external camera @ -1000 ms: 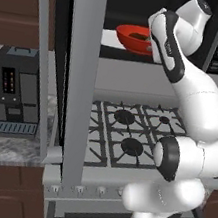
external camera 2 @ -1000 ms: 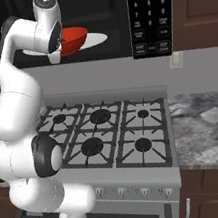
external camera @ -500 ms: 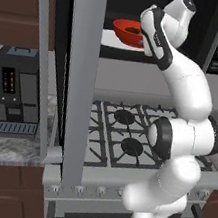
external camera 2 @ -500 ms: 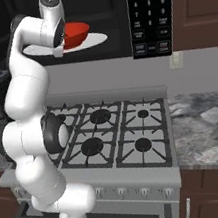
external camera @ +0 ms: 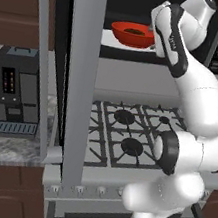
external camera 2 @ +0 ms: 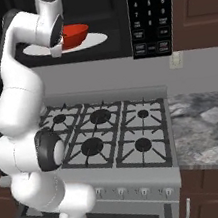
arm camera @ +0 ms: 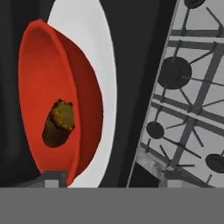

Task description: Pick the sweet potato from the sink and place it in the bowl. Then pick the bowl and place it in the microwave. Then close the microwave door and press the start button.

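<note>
The small brownish, stubby sweet potato lies inside the wide, glossy red round bowl, and that bowl stands on the flat white turntable plate within the large black microwave. You may judge the first two placements complete. What remains for you is to clear the arm, swing shut the tall dark-glass microwave door with its grey frame, and press the start button on the black keypad panel, which sits to the right of the bowl. The two-finger gripper sits at the bowl's rim with its dark fingertips spread apart, one just outside the bowl wall and clamped on nothing. Below the microwave lies a steel gas stove with black cast grates, flanked by mottled grey stone counter.
</note>
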You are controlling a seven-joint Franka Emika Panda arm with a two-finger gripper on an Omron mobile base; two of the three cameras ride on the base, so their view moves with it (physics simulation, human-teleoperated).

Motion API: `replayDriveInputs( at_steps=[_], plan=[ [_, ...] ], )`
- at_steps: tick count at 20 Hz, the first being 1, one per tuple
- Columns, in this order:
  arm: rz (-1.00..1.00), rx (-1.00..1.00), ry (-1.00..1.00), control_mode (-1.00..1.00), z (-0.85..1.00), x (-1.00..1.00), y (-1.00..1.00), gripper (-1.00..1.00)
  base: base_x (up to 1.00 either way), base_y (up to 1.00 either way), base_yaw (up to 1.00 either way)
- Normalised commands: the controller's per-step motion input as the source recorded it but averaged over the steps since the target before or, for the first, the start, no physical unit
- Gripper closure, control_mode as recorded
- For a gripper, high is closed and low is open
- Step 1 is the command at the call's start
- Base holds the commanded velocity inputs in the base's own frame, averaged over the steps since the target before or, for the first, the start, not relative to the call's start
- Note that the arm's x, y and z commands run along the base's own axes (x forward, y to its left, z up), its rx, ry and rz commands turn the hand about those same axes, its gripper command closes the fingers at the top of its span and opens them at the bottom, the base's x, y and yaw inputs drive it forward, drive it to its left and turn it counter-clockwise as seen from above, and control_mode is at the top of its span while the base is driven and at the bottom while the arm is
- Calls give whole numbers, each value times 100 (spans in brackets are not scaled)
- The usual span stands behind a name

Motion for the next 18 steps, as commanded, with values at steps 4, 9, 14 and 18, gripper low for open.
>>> replayDriveInputs(
  at_steps=[4, 9, 14, 18],
  plan=[
    [0, 1, -14, -100, -25, -100, -10, -100, 0, 0, 0],
    [-2, -1, -1, -100, -74, -100, 0, -100, 0, 0, 0],
    [3, -8, 0, -100, -96, -100, 2, -100, 0, 0, 0],
    [32, -5, -5, -100, -53, -100, 0, -100, 0, 0, 0]
  ],
)
